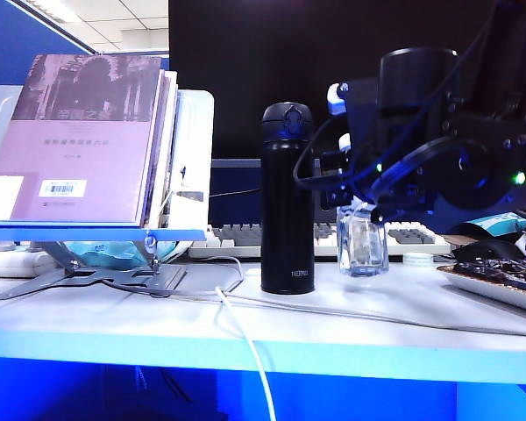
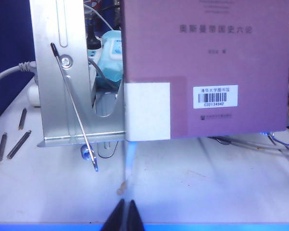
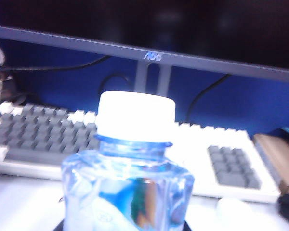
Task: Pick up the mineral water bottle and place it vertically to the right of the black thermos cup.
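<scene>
The right claw [image 1: 361,210] gripped the mineral water bottle [image 1: 362,246] just right of the black thermos cup [image 1: 287,200]; a tilted release risked toppling it. The left claw [image 2: 125,216], closed, idled near the book stand [image 2: 62,72].

White table [image 1: 351,320]. On it: metal book stand [image 1: 88,276], far left; black thermos cup [image 1: 287,200], upright, centre; white cable [image 1: 245,338] trailing over near edge; keyboard [image 1: 320,239] along far side; dark tray [image 1: 500,281], right edge.
</scene>
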Robot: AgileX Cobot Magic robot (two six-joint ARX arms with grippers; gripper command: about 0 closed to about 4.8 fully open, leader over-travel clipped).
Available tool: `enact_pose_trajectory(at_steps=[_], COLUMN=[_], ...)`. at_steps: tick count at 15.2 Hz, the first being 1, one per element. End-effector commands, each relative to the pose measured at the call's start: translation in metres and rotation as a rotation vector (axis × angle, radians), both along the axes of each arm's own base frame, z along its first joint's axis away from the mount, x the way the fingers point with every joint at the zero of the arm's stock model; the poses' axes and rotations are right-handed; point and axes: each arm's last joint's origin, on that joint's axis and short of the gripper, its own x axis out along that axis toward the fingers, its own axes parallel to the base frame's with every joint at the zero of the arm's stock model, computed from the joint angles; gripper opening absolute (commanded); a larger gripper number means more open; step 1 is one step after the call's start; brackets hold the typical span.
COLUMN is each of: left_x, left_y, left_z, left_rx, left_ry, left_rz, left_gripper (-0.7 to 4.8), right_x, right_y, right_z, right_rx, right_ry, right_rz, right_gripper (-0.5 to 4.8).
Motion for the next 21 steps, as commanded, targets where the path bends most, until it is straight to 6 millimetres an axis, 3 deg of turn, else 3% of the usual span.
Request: enact_pose_trajectory(at_steps=[1,5,7,21], left_x=[0.0,0.0,0.0,0.0], left_y=[0.0,0.0,0.0,0.0], left_z=[-0.001,-0.001,-0.001,-0.001], left_rx=[0.004,0.004,0.004,0.004], left_ry=[0.009,0.009,0.009,0.009], left_rz=[-0.007,-0.007,-0.007,-0.008], left_gripper=[-0.04,-0.04,-0.04,-0.04], right_x=[0.001,0.001,0.001,-0.014], right_y=[0.002,0.003,0.003,0.005], right_z=[-0.001,-0.003,-0.003,0.009], right_rx=[0.046,0.045,0.046,0.025], right_ry=[-0.039,-0.036,-0.036,-0.055], right_rz=[0.017,0.019,0.019,0.035], right_gripper=[1.49,1.5,2.51,2.69])
